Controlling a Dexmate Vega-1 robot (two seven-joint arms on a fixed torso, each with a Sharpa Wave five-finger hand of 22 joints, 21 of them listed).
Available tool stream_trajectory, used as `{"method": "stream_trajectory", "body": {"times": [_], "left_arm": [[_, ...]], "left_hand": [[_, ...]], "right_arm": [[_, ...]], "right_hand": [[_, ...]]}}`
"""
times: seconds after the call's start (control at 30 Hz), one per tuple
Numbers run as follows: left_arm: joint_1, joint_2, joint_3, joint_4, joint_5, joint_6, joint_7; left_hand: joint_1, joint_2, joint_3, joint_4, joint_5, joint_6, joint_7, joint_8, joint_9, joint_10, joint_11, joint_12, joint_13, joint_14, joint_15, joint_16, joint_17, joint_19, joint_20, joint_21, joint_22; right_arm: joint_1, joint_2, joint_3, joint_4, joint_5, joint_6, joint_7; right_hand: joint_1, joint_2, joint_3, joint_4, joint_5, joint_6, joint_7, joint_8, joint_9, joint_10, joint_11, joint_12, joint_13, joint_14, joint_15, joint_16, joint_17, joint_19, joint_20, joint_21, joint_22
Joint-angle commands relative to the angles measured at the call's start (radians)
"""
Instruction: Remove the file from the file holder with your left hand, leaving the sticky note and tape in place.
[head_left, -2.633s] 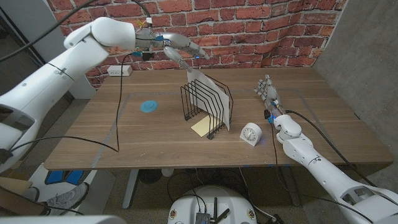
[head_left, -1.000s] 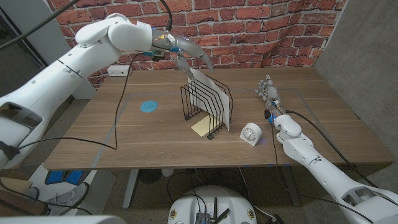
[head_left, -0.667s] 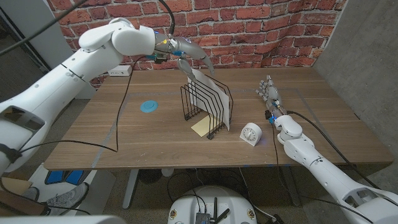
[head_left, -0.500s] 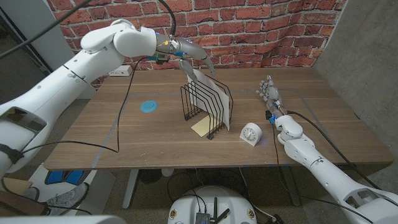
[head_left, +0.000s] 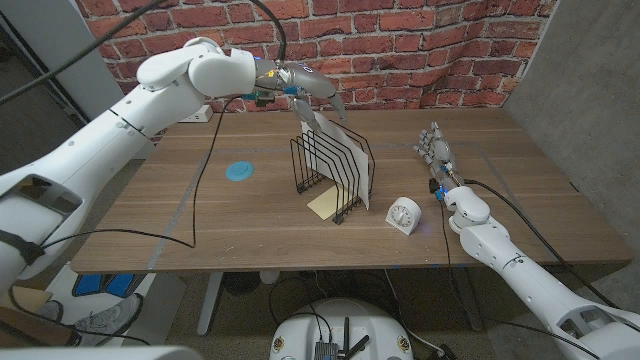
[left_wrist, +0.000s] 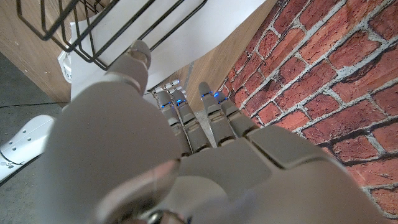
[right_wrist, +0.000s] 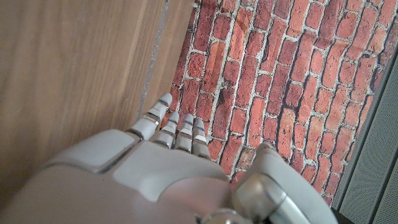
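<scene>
A white file (head_left: 330, 135) stands upright in the black wire file holder (head_left: 335, 175) at mid-table. My left hand (head_left: 308, 88) hovers over the file's top rear corner, thumb on one side and fingers on the other. In the left wrist view the file (left_wrist: 180, 37) lies between the thumb and the fingers (left_wrist: 186, 112), with a gap still showing. A yellow sticky note (head_left: 322, 205) lies at the holder's front foot. The white kitchen timer (head_left: 404, 214) sits to the holder's right. My right hand (head_left: 435, 150) hovers edge-down above the table, fingers apart, holding nothing.
A blue disc (head_left: 239, 170) lies left of the holder. A black cable (head_left: 197, 190) runs across the table's left part. The brick wall (head_left: 400, 50) rises behind the table. Bare wood lies in front of the holder and at far right.
My left arm has swung to the right and the hand has come lower onto the file's top corner. The file, holder, note, timer and right hand have not moved.
</scene>
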Motion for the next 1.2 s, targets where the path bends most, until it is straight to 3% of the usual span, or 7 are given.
{"method": "stream_trajectory", "body": {"times": [0.03,0.67,0.87,0.97,1.07,1.2], "left_arm": [[0.009,-0.008,0.007,0.004,0.015,0.002,0.011],[0.006,-0.032,0.022,0.052,0.011,-0.014,0.044],[-0.001,-0.04,0.03,0.066,0.014,-0.021,0.047],[-0.006,-0.044,0.034,0.072,0.012,-0.023,0.045],[-0.01,-0.046,0.038,0.076,0.014,-0.023,0.04],[-0.013,-0.05,0.042,0.082,0.014,-0.02,0.039]], "left_hand": [[0.007,0.013,-0.008,-0.001,0.005,0.026,0.001,0.0,0.003,0.023,0.0,0.01,0.001,0.028,-0.161,0.006,0.003,0.017,-0.172,0.009,0.003],[0.039,0.048,-0.038,-0.002,0.011,0.1,0.012,-0.01,0.005,0.103,-0.004,0.005,0.002,0.151,-0.169,0.019,0.008,0.06,-0.171,0.014,0.004],[0.034,0.047,-0.049,0.0,0.01,0.1,-0.002,-0.016,0.005,0.096,0.0,-0.002,0.002,0.171,-0.168,0.02,0.008,0.072,-0.17,0.015,0.004],[0.034,0.045,-0.062,0.0,0.01,0.1,-0.058,-0.023,0.006,0.099,0.005,-0.005,0.003,0.184,-0.17,0.015,0.006,0.087,-0.171,0.016,0.004],[0.031,0.046,-0.069,0.001,0.011,0.104,-0.091,-0.025,0.006,0.112,0.006,-0.002,0.003,0.194,-0.169,0.011,0.005,0.094,-0.172,0.015,0.004],[0.027,0.051,-0.07,0.003,0.013,0.101,-0.1,-0.029,0.006,0.132,0.005,0.002,0.003,0.2,-0.166,0.004,0.002,0.102,-0.172,0.014,0.004]], "right_arm": [[-0.016,-0.015,0.008,-0.025,0.003,-0.005,-0.003],[-0.025,-0.024,0.014,-0.037,0.007,-0.012,-0.005],[-0.029,-0.027,0.017,-0.041,0.008,-0.016,-0.009],[-0.03,-0.028,0.018,-0.042,0.008,-0.017,-0.011],[-0.03,-0.028,0.019,-0.042,0.008,-0.018,-0.012],[-0.03,-0.029,0.019,-0.042,0.01,-0.02,-0.012]], "right_hand": [[-0.009,0.028,0.007,-0.003,0.01,0.006,0.001,0.004,0.003,0.007,0.0,0.002,-0.001,0.008,0.005,0.01,0.003,0.011,-0.001,0.0,0.003],[-0.01,0.028,0.009,-0.003,0.01,0.009,0.002,0.004,0.003,0.008,-0.002,0.002,-0.001,0.008,0.005,0.01,-0.001,0.012,0.0,-0.001,0.003],[-0.01,0.028,0.01,-0.003,0.01,0.01,0.002,0.004,0.003,0.007,-0.001,0.001,-0.001,0.008,0.005,0.01,-0.002,0.012,0.001,-0.001,0.003],[-0.011,0.028,0.01,-0.002,0.01,0.01,0.001,0.004,0.003,0.008,-0.001,0.001,-0.001,0.009,0.006,0.01,-0.003,0.012,0.001,-0.001,0.003],[-0.011,0.028,0.011,-0.002,0.01,0.011,0.0,0.004,0.003,0.008,-0.002,0.001,-0.001,0.009,0.006,0.011,-0.004,0.012,0.002,-0.001,0.003],[-0.011,0.028,0.011,-0.002,0.01,0.012,-0.001,0.004,0.003,0.009,-0.003,0.002,-0.001,0.01,0.007,0.011,-0.005,0.012,0.002,-0.001,0.003]]}}
